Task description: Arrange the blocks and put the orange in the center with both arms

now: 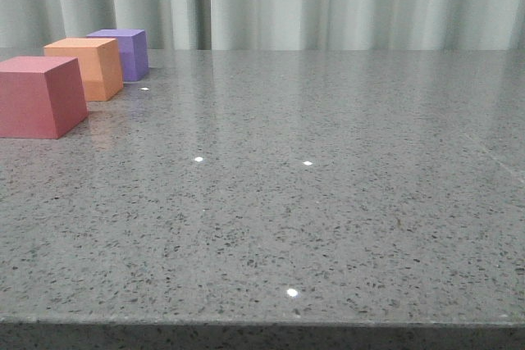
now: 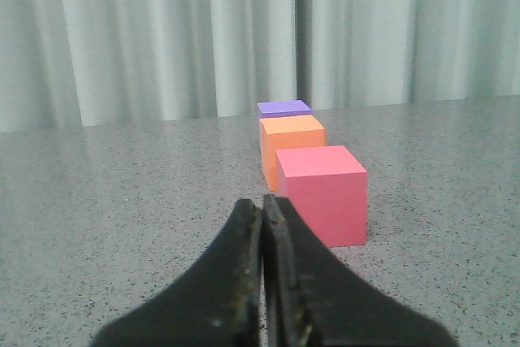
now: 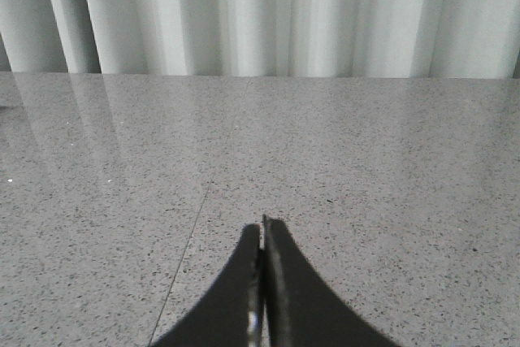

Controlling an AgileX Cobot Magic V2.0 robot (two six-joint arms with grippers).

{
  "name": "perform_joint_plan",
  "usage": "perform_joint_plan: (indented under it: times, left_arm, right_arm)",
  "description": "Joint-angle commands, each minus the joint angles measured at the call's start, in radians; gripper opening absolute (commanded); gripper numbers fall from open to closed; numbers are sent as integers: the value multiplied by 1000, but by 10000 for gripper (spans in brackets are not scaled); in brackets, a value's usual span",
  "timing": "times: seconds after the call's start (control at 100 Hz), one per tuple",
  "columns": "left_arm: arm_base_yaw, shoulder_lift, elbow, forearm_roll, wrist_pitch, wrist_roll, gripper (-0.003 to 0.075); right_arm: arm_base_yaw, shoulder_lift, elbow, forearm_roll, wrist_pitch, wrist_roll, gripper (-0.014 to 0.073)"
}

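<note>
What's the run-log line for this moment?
blocks: pinkish-red cube, orange cube, purple cube in row, orange centered | left gripper: shut, empty | right gripper: shut, empty

- A grey speckled stone table (image 1: 344, 202) is carrying three matte cubes along its left side.
- A pinkish-red cube (image 1: 39, 96) is sitting nearest the front edge.
- An orange cube (image 1: 86, 67) is standing just behind it.
- A purple cube (image 1: 123, 52) is resting farthest back, closing the row.
</note>
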State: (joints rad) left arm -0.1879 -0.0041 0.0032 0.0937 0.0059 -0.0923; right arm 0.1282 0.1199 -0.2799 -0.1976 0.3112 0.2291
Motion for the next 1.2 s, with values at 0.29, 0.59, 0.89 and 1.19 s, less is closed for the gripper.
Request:
perform_joint_plan:
  times: [0.29,0.59,0.89,1.19]
  left_arm:
    - [3,-37,43,-10,-73,-1,-20]
    - [3,-37,43,-10,-73,-1,-20]
    - [3,-37,43,-10,-73,-1,-20]
    - [3,-37,43,-10,-73,-1,-20]
  right_arm:
    - [-101,-121,180,158,-311,-125,-110]
    - [-106,-150,290,173,-429,-125,-110]
    - [-106,-150,290,173,-436,-125,-110]
    - [-106,-150,290,173,-436,-125,-110]
